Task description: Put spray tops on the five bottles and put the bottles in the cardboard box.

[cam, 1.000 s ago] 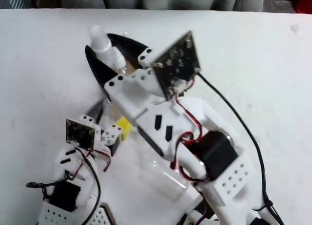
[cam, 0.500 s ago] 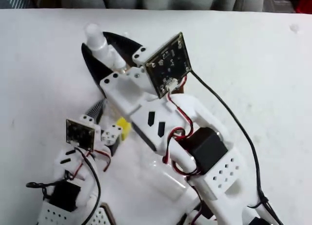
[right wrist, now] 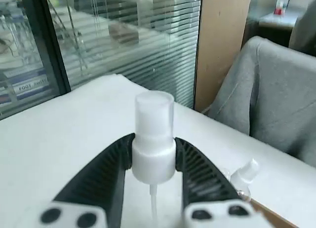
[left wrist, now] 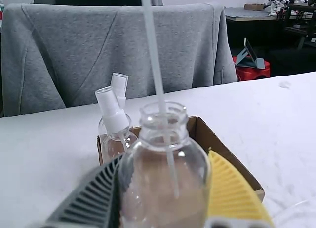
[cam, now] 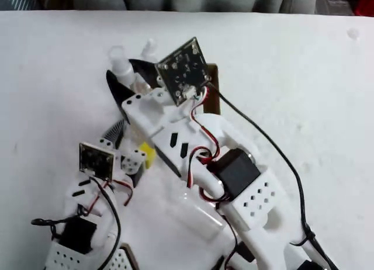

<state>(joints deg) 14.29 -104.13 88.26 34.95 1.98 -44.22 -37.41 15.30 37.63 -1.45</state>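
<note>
My left gripper (left wrist: 163,188), one finger grey and one yellow, is shut on a clear glass bottle (left wrist: 163,169) with an open neck. A thin white dip tube (left wrist: 158,90) comes down from above into that neck. My right gripper (right wrist: 154,159), with black fingers, is shut on the white spray top (right wrist: 154,134) that carries the tube. From overhead the right gripper (cam: 130,77) and spray top (cam: 120,62) hang above the left gripper (cam: 131,142). Behind stands the cardboard box (left wrist: 217,144) with two capped bottles (left wrist: 116,134) inside.
The right arm's body (cam: 222,170) lies across the table's middle and covers most of the box (cam: 213,86). A grey cloth-covered chair back (left wrist: 123,45) stands beyond the far table edge. Bare white table (cam: 315,77) stretches to the right.
The right arm has swung left and its gripper has brought the spray top nearer, over the left gripper. A corner of the box has come into sight. The left arm has kept still.
</note>
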